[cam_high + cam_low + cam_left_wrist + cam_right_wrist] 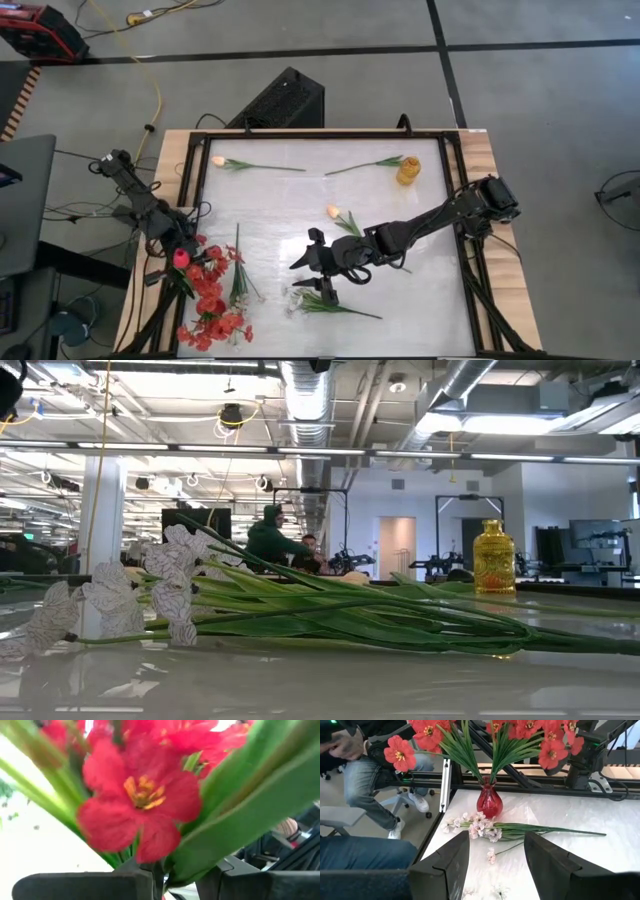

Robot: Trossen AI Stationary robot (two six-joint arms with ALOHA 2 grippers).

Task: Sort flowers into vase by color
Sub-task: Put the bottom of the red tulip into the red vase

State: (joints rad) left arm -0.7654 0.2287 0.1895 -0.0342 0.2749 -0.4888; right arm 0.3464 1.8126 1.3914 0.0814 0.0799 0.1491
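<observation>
The right gripper (322,268), fingers spread, hovers over the bench (300,200) with a white blossom spray (480,826) lying just ahead of it and the red vase (489,801) of red flowers (212,300) beyond. The left gripper (181,258) pinches that bunch. The yellow vase (408,169) stands well behind; no lettering is legible.

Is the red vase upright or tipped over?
Upright. In the right wrist view the red vase stands on its base on the table, red flowers rising from its neck.
</observation>
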